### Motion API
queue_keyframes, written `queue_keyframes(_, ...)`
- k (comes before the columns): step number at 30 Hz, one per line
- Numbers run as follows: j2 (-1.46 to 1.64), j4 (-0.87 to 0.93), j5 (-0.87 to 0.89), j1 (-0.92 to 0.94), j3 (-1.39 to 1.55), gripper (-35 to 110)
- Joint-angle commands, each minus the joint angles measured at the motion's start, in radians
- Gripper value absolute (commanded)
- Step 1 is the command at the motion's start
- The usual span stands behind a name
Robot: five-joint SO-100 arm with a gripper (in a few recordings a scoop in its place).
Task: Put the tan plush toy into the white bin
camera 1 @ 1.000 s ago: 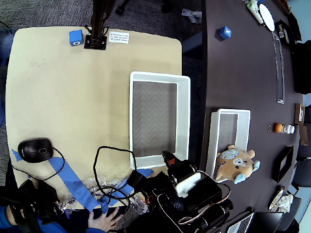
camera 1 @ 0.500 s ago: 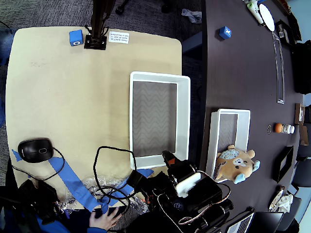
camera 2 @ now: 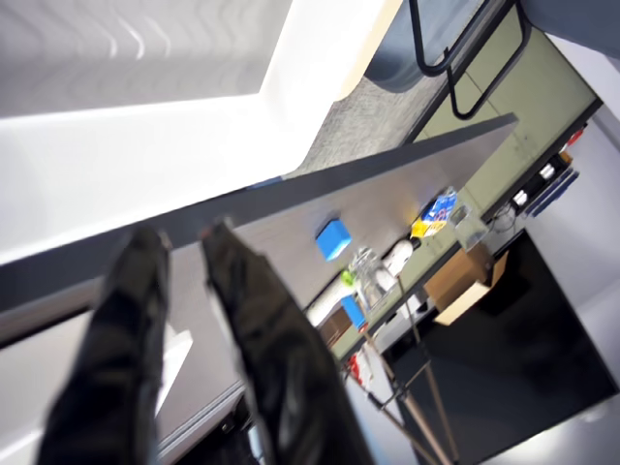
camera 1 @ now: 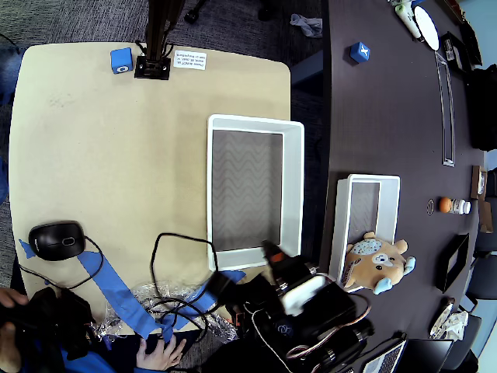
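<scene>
The tan plush toy (camera 1: 377,263) lies on the dark table at the right in the overhead view, against the near end of a small white bin (camera 1: 342,225). A larger white bin (camera 1: 293,186) stands on the tan table. My gripper (camera 1: 272,252) sits at the near rim of the larger bin, well left of the toy. In the wrist view my gripper (camera 2: 182,232) shows two dark fingers (camera 2: 247,320) with a narrow gap and nothing between them, pointing at the bin's white wall.
A black mouse (camera 1: 56,239), blue tape (camera 1: 116,287) and looped cables (camera 1: 178,303) crowd the tan table's near edge, where a person's hand (camera 1: 159,353) rests. Blue cubes sit at the far left (camera 1: 121,60) and on the dark table (camera 1: 359,52).
My arm has shifted slightly and is blurred; the gripper stays at the bin's near rim. The person's hand at the bottom has moved a little.
</scene>
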Motion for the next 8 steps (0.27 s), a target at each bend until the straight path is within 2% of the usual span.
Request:
queue_keyframes(1, 0.029, -0.003, 0.005, 0.173, -0.021, 0)
queue_keyframes(8, 0.029, -0.002, 0.005, 0.549, -0.021, 0)
